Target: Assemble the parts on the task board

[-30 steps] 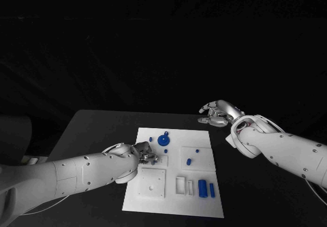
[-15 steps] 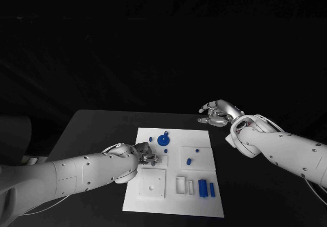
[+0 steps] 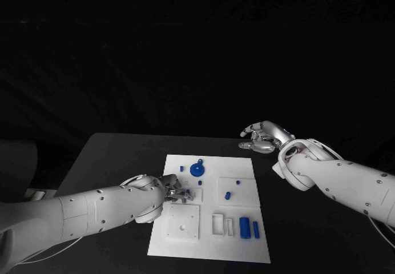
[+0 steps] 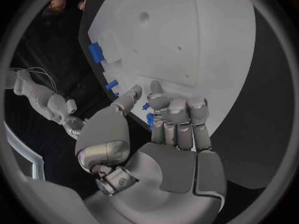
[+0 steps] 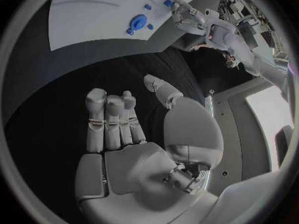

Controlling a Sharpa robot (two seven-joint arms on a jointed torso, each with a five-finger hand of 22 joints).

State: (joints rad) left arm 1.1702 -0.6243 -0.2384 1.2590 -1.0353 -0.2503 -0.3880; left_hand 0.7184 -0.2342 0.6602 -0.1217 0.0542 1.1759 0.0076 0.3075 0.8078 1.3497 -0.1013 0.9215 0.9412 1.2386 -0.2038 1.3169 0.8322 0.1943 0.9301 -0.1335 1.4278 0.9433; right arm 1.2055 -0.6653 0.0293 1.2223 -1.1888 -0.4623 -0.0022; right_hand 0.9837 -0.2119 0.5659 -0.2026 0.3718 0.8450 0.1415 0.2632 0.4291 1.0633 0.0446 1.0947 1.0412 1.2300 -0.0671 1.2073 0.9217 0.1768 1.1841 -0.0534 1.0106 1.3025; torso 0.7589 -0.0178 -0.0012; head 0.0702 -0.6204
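One small blue part (image 4: pixel 146 106) sits by the left hand's open fingers on the board (image 3: pixel 238 165), at its nine o'clock edge. Slipping from that light grip could drop it. Right hand (image 3: pixel 263 137) hovers empty, fingers loosely curled, at one o'clock.

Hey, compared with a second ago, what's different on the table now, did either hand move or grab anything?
The left hand has slid slightly toward the robot along the task board, its fingers down at a small blue part by the square insert; it does not grip that part. The right hand stays off the board's far right corner, holding nothing. The blue disc and the blue cylinders have not moved.
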